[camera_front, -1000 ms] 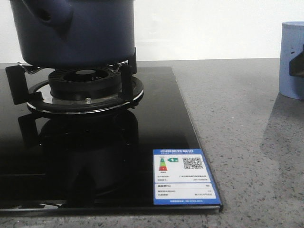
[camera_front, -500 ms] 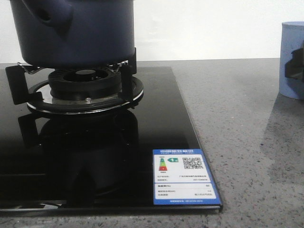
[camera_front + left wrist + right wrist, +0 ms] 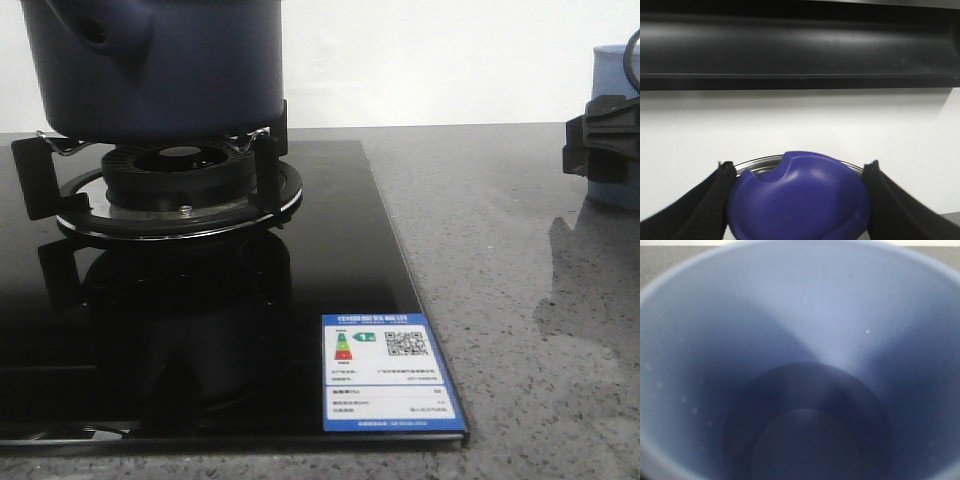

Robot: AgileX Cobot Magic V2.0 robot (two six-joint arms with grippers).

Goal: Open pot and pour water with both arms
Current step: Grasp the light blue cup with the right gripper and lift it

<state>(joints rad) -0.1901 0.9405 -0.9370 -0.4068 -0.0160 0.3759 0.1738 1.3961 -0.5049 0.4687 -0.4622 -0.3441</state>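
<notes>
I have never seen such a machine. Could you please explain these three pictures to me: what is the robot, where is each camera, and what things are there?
The robot has two arms, each ending in a two-finger gripper, and three cameras.

The front view looks forward over a grey counter. On the left, a dark blue pot stands on the burner of a black glass stove. At the right edge, a light-blue cup stands on the counter, with the black right gripper in front of it.

The left wrist view comes from the camera on the left arm. Its two black fingers sit on either side of a rounded blue-purple knob, with a metal rim behind it. It is probably the pot's lid, gripped.

The right wrist view looks down into the cup; I cannot tell whether anything is inside, and that gripper's fingers are hidden.
</notes>
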